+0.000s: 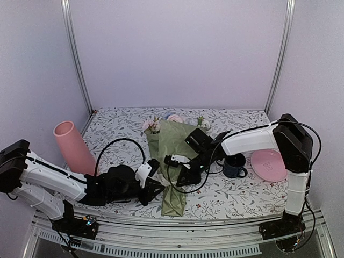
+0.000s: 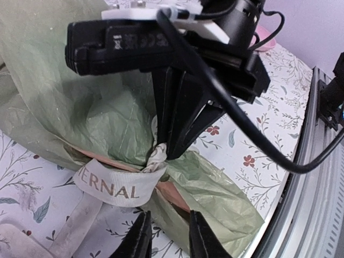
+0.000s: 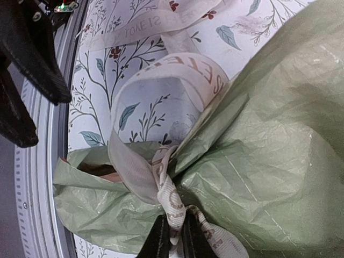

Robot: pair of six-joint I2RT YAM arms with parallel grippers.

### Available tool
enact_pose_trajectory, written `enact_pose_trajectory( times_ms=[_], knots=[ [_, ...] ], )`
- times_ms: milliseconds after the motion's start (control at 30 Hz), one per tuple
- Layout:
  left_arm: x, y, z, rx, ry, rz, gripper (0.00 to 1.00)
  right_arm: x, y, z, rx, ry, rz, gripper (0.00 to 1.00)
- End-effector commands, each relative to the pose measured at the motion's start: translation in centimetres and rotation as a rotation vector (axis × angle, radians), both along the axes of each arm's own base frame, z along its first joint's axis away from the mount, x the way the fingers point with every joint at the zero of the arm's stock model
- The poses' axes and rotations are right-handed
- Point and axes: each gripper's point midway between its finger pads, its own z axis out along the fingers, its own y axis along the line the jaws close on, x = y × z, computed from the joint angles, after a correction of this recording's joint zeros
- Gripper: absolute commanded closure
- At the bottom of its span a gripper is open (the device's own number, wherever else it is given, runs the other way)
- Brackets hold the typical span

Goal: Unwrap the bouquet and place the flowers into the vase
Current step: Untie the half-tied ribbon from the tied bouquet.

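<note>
The bouquet (image 1: 173, 141) lies on the flowered cloth, its olive paper cone (image 2: 64, 102) pointing toward the near edge. Pink and cream flowers (image 1: 155, 125) show at its far end. A cream ribbon (image 2: 115, 188) is tied round the neck. My right gripper (image 3: 174, 221) is shut on the ribbon's knot (image 3: 173, 201), coming down from above (image 2: 164, 153). My left gripper (image 2: 169, 216) stands open just below the ribbon, and a fold of the paper tail (image 2: 215, 188) lies beyond its fingers. The pink vase (image 1: 72, 148) stands at the far left.
A dark blue mug (image 1: 235, 165) and a flat pink plate (image 1: 269, 164) sit at the right, behind the right arm. A black cable (image 2: 236, 123) hangs across the left wrist view. The table's metal front rail (image 2: 317, 156) runs close by the paper's tail.
</note>
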Motion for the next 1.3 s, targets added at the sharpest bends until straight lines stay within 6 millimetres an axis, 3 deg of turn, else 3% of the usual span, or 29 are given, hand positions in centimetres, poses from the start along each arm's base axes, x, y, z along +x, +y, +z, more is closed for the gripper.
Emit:
enact_pose_trajectory(
  times_ms=[0,167,333,467,833,867,1267],
  knots=[
    [0.2,-1.1,0.6,-0.004,-0.036,-0.004,0.73,0.3,0.6,2.8,0.052,-0.049,-0.007,0.92],
    [0.6,-1.8,1.0,0.01,-0.076,-0.018,0.68,-0.6,0.6,4.8,0.108,-0.041,0.02,0.99],
    [1.6,-3.3,2.0,0.035,-0.142,-0.029,0.6,-0.9,0.6,5.4,0.13,-0.034,0.029,1.0],
    [2.8,-3.8,2.1,0.077,-0.19,0.0,0.59,-1.0,0.4,5.4,0.134,-0.027,0.028,1.0],
    [3.6,-3.8,0.4,0.124,-0.237,-0.008,0.63,0.1,-0.8,6.6,0.198,0.029,-0.001,0.99],
    [3.8,-3.9,0.4,0.125,-0.245,-0.005,0.63,-0.2,-1.3,6.0,0.188,0.045,-0.003,0.99],
    [7.9,-3.0,0.2,0.126,-0.302,0.088,0.61,-1.1,-3.2,6.8,0.228,0.065,0.018,0.97]
  ],
)
